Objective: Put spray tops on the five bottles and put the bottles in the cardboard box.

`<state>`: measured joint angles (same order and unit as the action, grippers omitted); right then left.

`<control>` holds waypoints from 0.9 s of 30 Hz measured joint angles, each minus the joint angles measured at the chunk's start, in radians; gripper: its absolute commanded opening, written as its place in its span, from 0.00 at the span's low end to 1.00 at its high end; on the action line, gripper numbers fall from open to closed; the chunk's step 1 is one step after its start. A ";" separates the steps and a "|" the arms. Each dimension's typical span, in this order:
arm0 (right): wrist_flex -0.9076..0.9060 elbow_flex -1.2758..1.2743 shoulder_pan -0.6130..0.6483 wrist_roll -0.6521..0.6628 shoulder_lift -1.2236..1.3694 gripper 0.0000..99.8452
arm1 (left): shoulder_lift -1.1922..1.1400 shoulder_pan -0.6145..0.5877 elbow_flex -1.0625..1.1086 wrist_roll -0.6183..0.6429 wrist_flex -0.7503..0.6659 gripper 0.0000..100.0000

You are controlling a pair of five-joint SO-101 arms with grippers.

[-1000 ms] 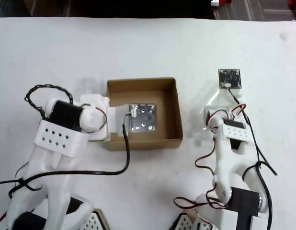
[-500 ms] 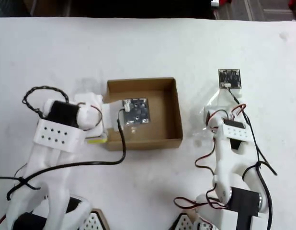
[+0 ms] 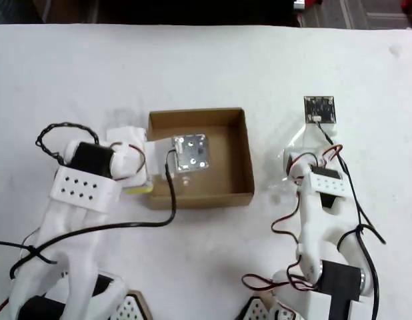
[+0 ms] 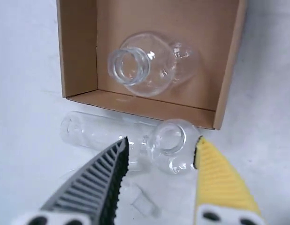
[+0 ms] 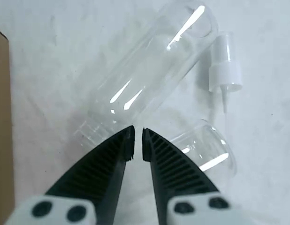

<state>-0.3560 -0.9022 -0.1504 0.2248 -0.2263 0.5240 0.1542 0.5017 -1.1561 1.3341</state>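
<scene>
The left gripper (image 4: 160, 141) is held wide apart over a capless bottle (image 4: 175, 157) just outside the cardboard box (image 4: 79, 51), and a flat-lying bottle (image 4: 86, 132) is seen beside it. One open bottle (image 4: 135, 65) is seen inside the box. The right gripper (image 5: 137, 140) is pressed together with nothing gripped, over a toppled bottle (image 5: 149, 75), and a spray top (image 5: 225, 70) is spotted close by.

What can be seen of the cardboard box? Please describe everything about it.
The cardboard box is brown and square, with low walls and no lid. It sits flat on the white table, open upward. Inside rests one clear bottle without a spray top, its mouth toward the left wrist camera. The open left gripper hangs just outside one wall, not touching it.
</scene>
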 measured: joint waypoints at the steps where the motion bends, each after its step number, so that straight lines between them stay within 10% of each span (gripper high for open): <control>1: 0.000 0.000 0.000 0.000 0.000 0.02 | 0.000 0.000 0.000 0.000 -0.006 0.22; 27: 0.000 0.000 0.000 0.000 0.000 0.02 | -0.123 0.002 0.074 0.061 -0.072 0.07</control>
<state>-0.3560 -0.9022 -0.1504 0.2248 -0.2263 0.4012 0.1557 0.5754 -1.0948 1.2620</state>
